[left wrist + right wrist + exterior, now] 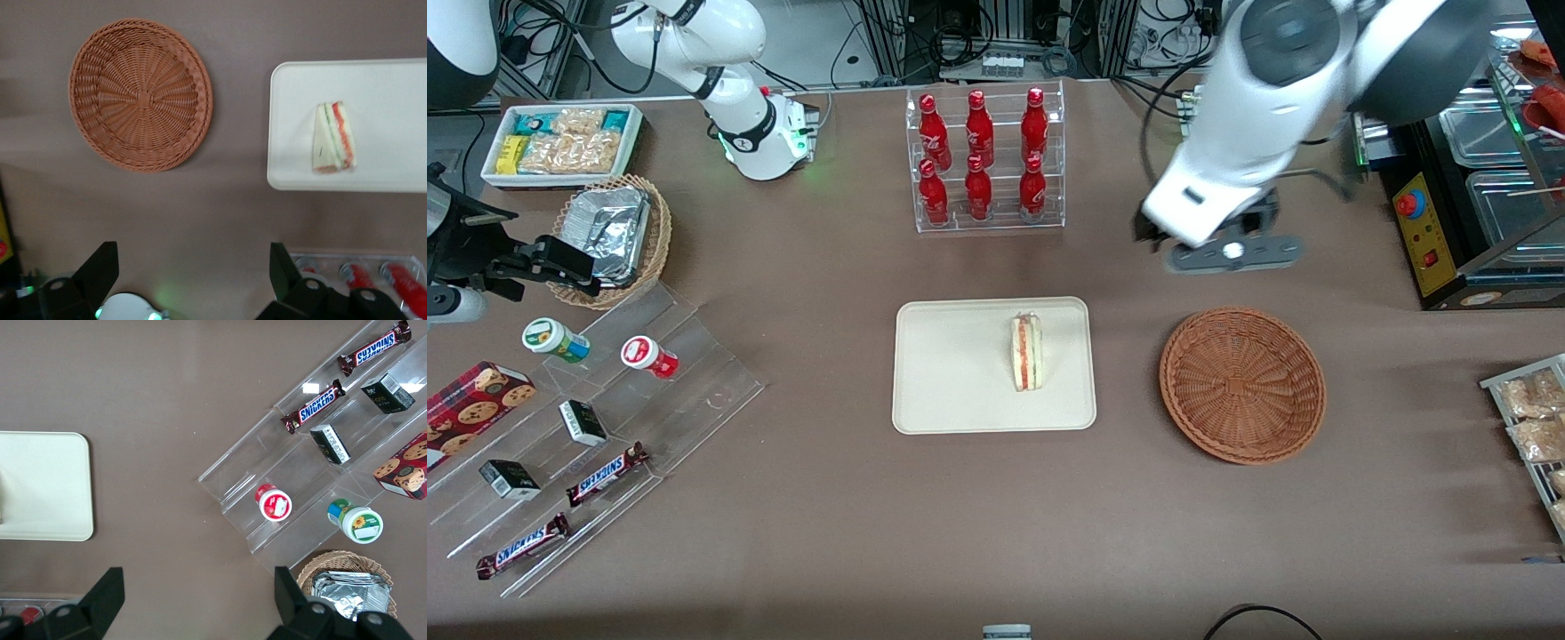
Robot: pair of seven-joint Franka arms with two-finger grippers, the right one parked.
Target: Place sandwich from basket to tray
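The sandwich (1026, 352) already lies on the tray (951, 391), and the basket (1242, 384) is bare, so by my reading the job is finished and only a retreat is left. The claw (1214, 236) hangs high, spread wide and holding nothing; its two dark fingers (100, 267) stand well apart in the wrist view. From the claw, the basket sits nearly straight below and a little nearer the front camera, while the sandwich lies well off toward the parked arm's end and nearer that camera too. The wedge's long axis runs toward and away from the front camera. It looks like pale bread with a red-orange and green stripe down one edge, resting near the tray side closest to the basket.
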